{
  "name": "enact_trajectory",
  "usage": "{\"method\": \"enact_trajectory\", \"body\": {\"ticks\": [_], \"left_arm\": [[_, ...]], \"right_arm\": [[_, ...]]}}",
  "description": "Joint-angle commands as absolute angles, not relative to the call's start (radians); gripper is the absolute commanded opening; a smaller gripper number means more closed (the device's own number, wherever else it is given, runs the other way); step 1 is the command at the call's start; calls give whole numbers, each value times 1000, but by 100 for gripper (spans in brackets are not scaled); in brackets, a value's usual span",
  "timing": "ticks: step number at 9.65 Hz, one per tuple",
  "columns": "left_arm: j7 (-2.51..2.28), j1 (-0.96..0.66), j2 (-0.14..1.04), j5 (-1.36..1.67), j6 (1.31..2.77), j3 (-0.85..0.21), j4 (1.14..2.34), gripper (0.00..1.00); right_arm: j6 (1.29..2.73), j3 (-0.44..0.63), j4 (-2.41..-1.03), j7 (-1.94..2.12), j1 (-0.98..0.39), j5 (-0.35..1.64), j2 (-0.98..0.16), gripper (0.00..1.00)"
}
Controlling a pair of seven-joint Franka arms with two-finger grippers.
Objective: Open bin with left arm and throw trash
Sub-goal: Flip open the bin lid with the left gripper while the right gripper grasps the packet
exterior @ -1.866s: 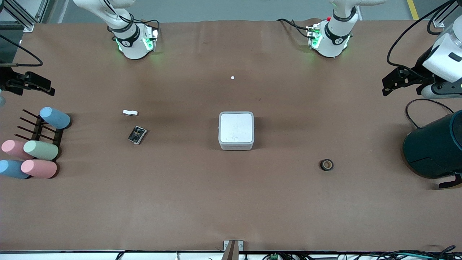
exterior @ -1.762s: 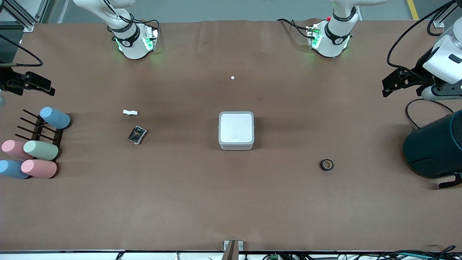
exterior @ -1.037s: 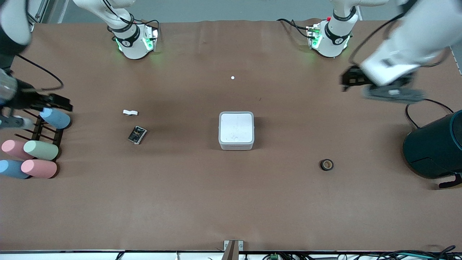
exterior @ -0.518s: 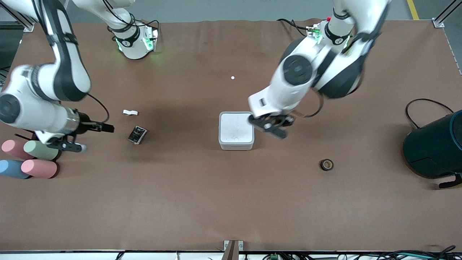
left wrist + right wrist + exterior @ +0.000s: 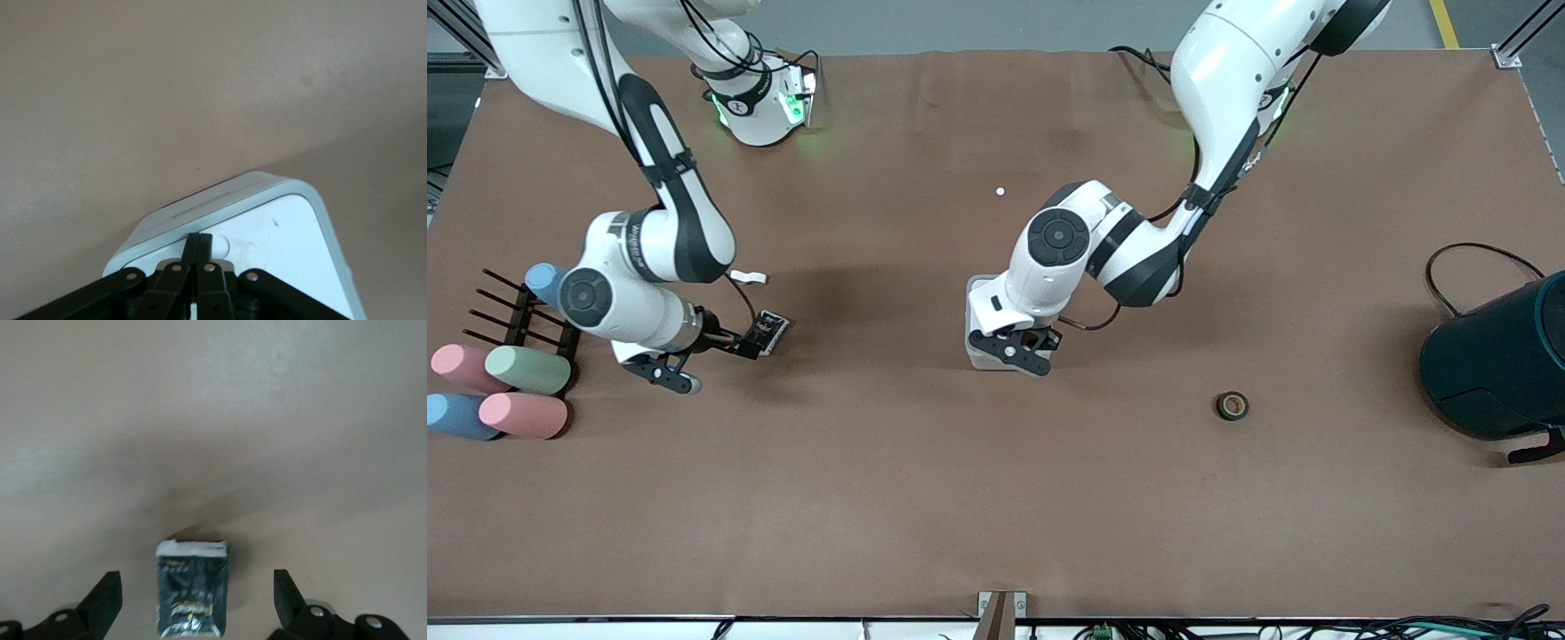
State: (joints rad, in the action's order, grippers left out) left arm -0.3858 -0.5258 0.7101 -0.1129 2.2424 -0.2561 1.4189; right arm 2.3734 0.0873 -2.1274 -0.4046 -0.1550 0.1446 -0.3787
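Bin: small white-grey square box with rounded corners and a flat lid (image 5: 980, 307), at mid-frame in the front view, lid down flat, mostly covered by the left arm's wrist.
Left gripper: black two-finger left gripper (image 5: 1021, 353) at the bin's edge nearer the front camera; in the left wrist view its fingertips (image 5: 198, 245) are pressed together and rest on the lid beside a round dimple near the front rim.
Right gripper: black two-finger right gripper (image 5: 749, 342) low over the brown paper-covered table (image 5: 996, 498), at middle left of the front view; its jaws stand wide apart.
Packet: black printed foil packet (image 5: 192, 588) lies flat on the table between the right gripper's two spread fingers in the right wrist view, touching neither.
Other trash: white crumpled paper scrap (image 5: 749, 276) just above the packet in the front view; small dark tape roll (image 5: 1232, 406) at lower right of centre, well apart from the bin.
Step in hand: opening the bin, with the first pick lined up alongside; nothing thrown away yet.
Next move: the closed tips likely need to press or catch the lid's front edge so it swings up, while the right gripper must descend and close across the packet.
Bystanders: pastel foam cylinders (image 5: 525, 369) by a black rack at far left; large dark teal cylinder (image 5: 1498, 364) at far right.
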Motion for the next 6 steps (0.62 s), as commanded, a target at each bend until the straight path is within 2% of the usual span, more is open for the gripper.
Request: {"method": "enact_trajectory", "body": {"ticks": [1, 4, 6], "left_arm": [[-436, -535, 710, -129, 2240, -253, 1400, 0], [-451, -534, 706, -129, 2231, -256, 1397, 0], [-414, -494, 626, -130, 2092, -253, 1396, 0]], "right_arm": [[2468, 90, -2167, -491, -193, 216, -396, 100], [2514, 92, -2168, -554, -239, 221, -440, 100], [2507, 92, -2169, -551, -239, 219, -443, 100]]}}
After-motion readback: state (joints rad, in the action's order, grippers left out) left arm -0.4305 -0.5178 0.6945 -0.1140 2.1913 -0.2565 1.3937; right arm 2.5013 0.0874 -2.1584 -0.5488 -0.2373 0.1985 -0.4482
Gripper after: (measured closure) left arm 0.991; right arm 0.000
